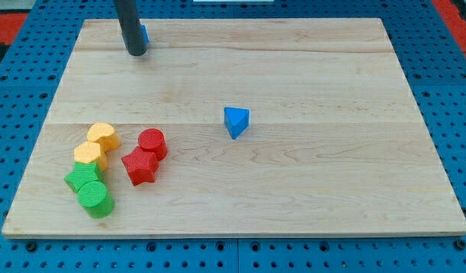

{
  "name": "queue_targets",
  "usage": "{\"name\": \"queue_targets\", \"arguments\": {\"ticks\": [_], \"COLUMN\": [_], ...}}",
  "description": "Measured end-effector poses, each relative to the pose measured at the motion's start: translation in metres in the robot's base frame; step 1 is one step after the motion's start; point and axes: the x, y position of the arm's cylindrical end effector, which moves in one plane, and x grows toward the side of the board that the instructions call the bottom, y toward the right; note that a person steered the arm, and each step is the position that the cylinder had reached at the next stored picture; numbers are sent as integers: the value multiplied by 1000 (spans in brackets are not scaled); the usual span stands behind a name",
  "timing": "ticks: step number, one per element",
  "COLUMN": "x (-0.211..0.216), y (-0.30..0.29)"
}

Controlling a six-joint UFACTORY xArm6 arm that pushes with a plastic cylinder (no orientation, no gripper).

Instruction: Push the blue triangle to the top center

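The blue triangle (236, 121) lies near the middle of the wooden board (293, 68), a little right of centre. My tip (136, 52) rests on the board near the view's top left, far up and left of the triangle. A second blue block (144, 33) shows just behind the rod, mostly hidden by it; its shape cannot be made out.
A cluster sits at the view's lower left: a red cylinder (152, 142), a red star (139, 166), two yellow blocks (104, 136) (89, 155), a green star-like block (82, 178) and a green cylinder (95, 199). A blue pegboard (445, 45) surrounds the board.
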Motion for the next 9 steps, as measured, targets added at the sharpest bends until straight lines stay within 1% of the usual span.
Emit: {"name": "queue_targets", "arguments": {"ticks": [1,2,3,4,5,6,7,9], "x": [10,17,58,88,108,170,185,161], "y": [30,92,140,195,248,247,208,146]}}
